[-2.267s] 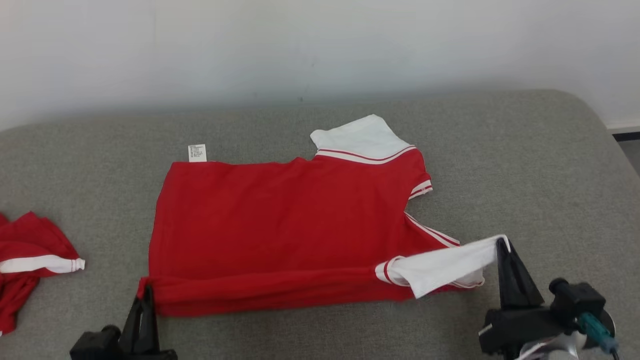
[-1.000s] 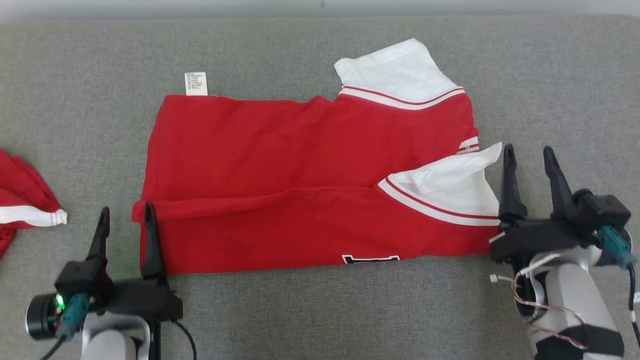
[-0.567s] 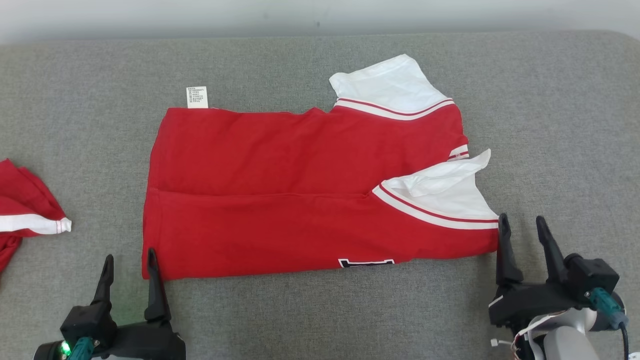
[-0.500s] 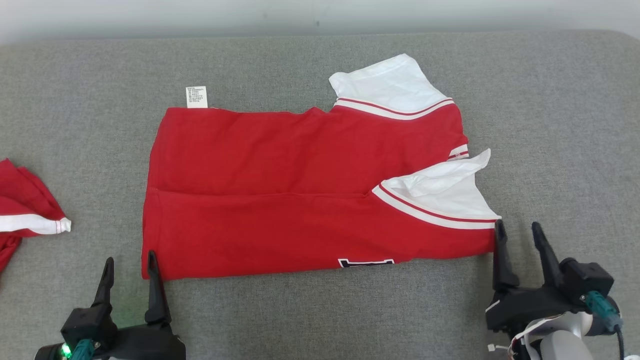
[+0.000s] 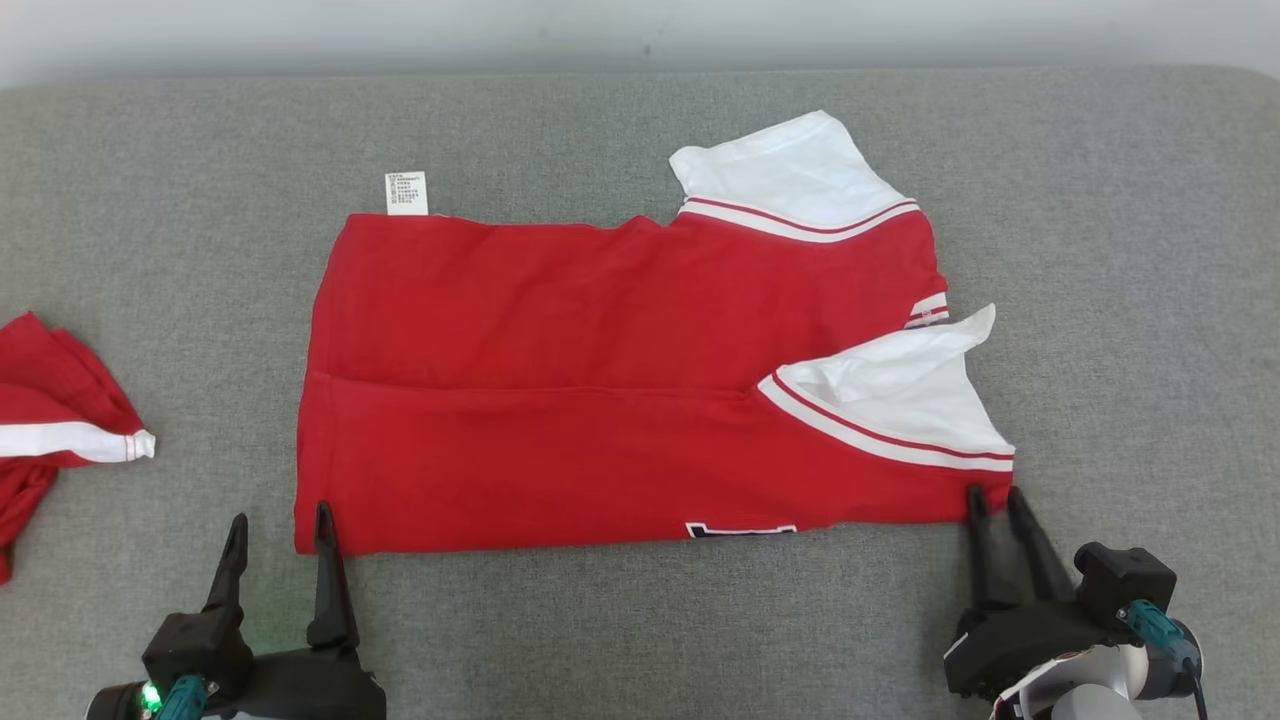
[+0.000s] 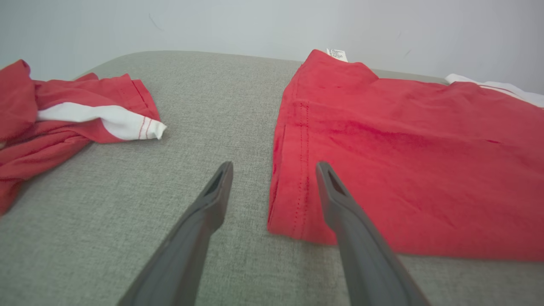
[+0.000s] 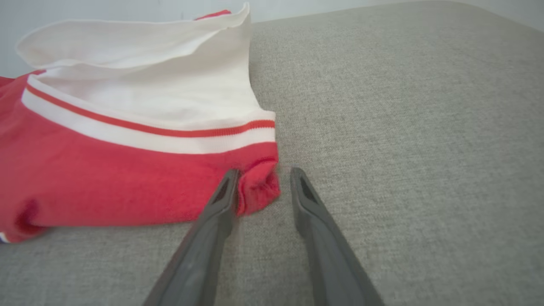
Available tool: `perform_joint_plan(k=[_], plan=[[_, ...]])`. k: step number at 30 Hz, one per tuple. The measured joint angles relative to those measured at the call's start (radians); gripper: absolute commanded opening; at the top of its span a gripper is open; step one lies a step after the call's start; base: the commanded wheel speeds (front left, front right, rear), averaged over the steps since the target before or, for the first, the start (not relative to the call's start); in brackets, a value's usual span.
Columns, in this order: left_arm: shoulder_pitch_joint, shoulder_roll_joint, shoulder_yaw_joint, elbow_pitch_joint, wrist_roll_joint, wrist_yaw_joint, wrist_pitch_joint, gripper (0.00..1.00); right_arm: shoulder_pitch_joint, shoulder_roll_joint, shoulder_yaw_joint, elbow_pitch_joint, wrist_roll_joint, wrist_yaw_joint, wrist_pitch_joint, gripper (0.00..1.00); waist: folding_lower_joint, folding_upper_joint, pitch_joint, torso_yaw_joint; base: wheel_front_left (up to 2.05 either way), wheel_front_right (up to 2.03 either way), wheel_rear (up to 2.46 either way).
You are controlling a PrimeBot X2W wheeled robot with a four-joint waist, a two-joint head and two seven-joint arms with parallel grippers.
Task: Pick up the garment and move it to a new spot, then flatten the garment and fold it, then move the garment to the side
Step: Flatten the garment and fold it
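Note:
The garment (image 5: 600,380), a red shirt with white sleeves, lies flat on the grey cushion (image 5: 1100,300), its near long edge folded over. My left gripper (image 5: 281,515) stands open, its fingers astride the near left hem corner (image 6: 289,212). At the near right corner, my right gripper (image 5: 995,493) has its jaws narrowed but still apart. In the right wrist view the red corner (image 7: 259,187) sits between the fingers of my right gripper (image 7: 265,173), touching the left one. A white sleeve (image 5: 900,395) lies just beyond that corner.
A second red and white garment (image 5: 50,420) lies crumpled at the cushion's left edge. A white label (image 5: 406,192) sticks out from the shirt's far left corner. A pale wall runs behind the cushion. Bare cushion lies to the right of the shirt.
Both grippers let go of the folded-over edge and moved down, staying at the shirt's near corners. In the last half second the right gripper's jaws narrowed around the near right corner.

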Motion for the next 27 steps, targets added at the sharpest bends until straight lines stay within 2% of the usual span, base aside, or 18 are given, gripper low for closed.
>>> perform_joint_plan(k=[10,27], plan=[[0.0,0.0,-0.004,0.016,-0.011,-0.003,0.0,1.0,0.009,-0.014,-0.009,-0.03,-0.022,0.0,0.001,0.0,0.0001,0.0,-0.007,0.003,0.0,0.0,0.0],[-0.033,0.0,-0.011,0.065,-0.04,-0.045,0.0,1.0,0.021,-0.029,0.012,-0.067,-0.035,0.0,0.001,0.0,0.0002,0.0,0.016,-0.01,0.0,0.0,0.0]])
